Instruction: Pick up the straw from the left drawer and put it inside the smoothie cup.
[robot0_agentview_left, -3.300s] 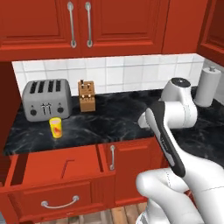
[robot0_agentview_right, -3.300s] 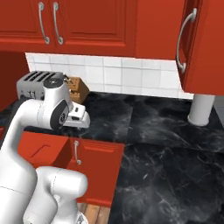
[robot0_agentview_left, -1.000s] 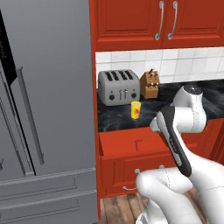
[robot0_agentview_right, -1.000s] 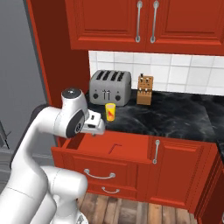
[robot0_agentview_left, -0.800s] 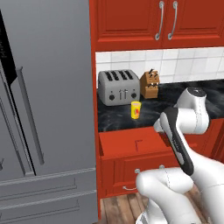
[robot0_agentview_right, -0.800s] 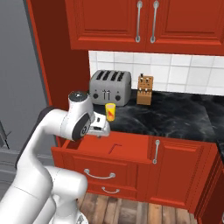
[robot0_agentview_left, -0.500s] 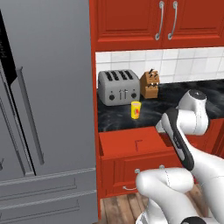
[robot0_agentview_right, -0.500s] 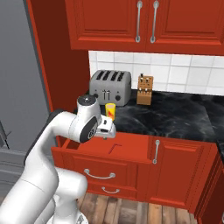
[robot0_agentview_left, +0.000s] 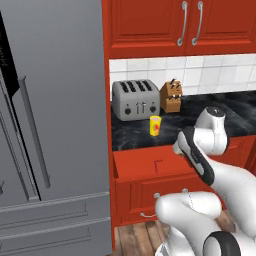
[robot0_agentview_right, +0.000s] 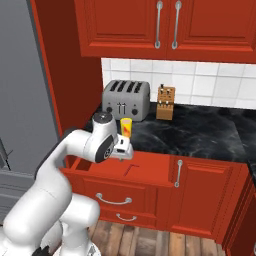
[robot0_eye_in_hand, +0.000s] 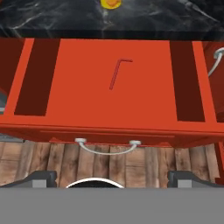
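In the hand view the gripper hung above the wood floor at 6 o'clock, its two dark fingertips spread wide apart with nothing between them. Just beyond, the left drawer stood pulled out, its silver handle on the near front. The straw lay flat on the drawer's red floor near the centre, its bent end pointing toward 3 o'clock. Farther off, on the black marble counter, the smoothie cup stood upright at 12 o'clock from the straw. Behind it sat the toaster, with the knife block at its 3 o'clock.
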